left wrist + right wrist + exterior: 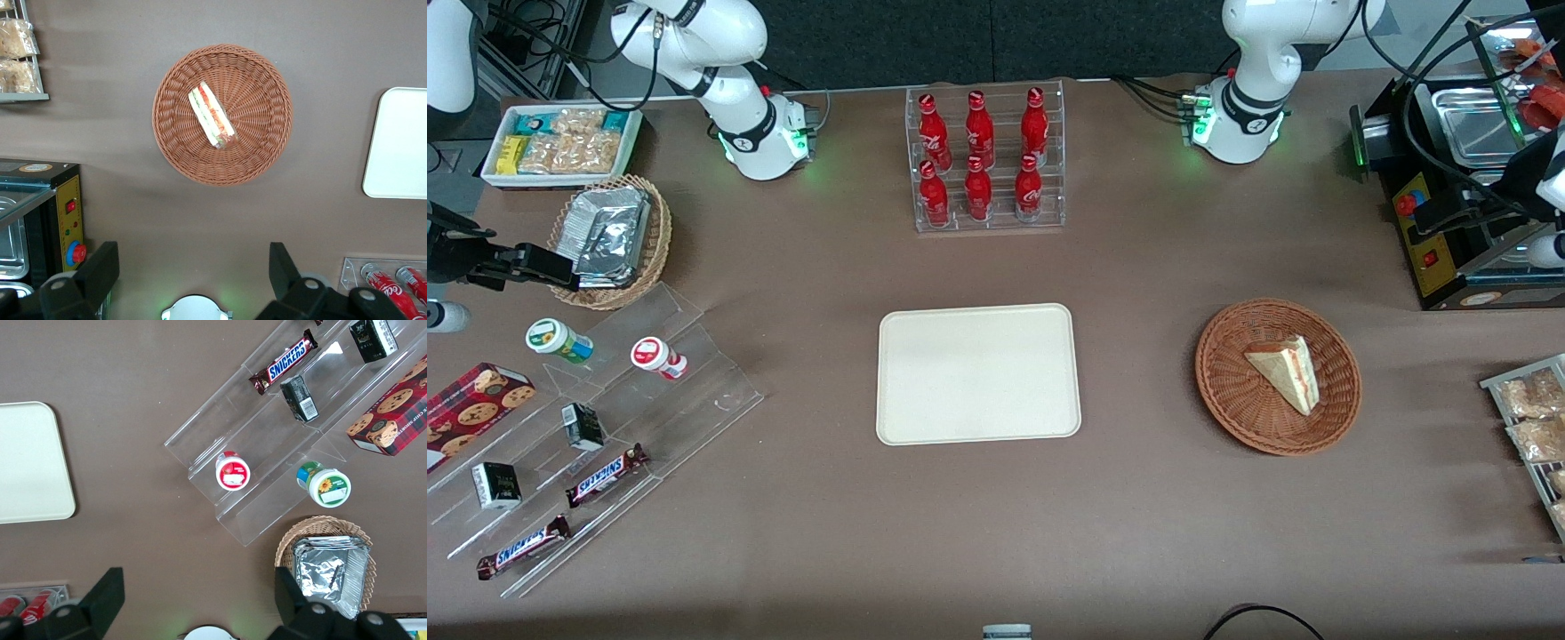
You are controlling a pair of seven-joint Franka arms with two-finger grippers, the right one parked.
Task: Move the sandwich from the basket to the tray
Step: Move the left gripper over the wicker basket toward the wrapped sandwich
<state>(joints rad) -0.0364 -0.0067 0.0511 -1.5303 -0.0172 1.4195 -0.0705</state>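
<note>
A brown table (pixel 1138 533) is filling the front view, with dark panels along its upper edge. Running across that view from the parked arm's end: a white bin (pixel 560 142) of snack packets, a tan basket (pixel 614 240) holding foil packets, and a clear stepped stand (pixel 605 427) carrying two small pots, small cartons and Snickers bars (pixel 607 475), with a cookie box (pixel 471 409) beside it. At the middle, a clear rack (pixel 987 160) is holding six red bottles; nearer the camera the cream tray (pixel 978 373) is lying flat and bare. Toward the working arm's end the reddish-brown basket (pixel 1278 376) is sitting on the table, and a black machine (pixel 1449 204) and a wire rack (pixel 1529 427) of packets are standing at the edge.

The sandwich (pixel 1285 373) is lying in the basket, slightly off centre, its red filling edge facing the working arm's end. In the wrist view the gripper (pixel 193 280) is hovering high over bare table beside the basket, its fingers (pixel 100 267) spread wide and holding nothing; the sandwich (pixel 212 115) is lying well apart from them, between no fingertips.
</note>
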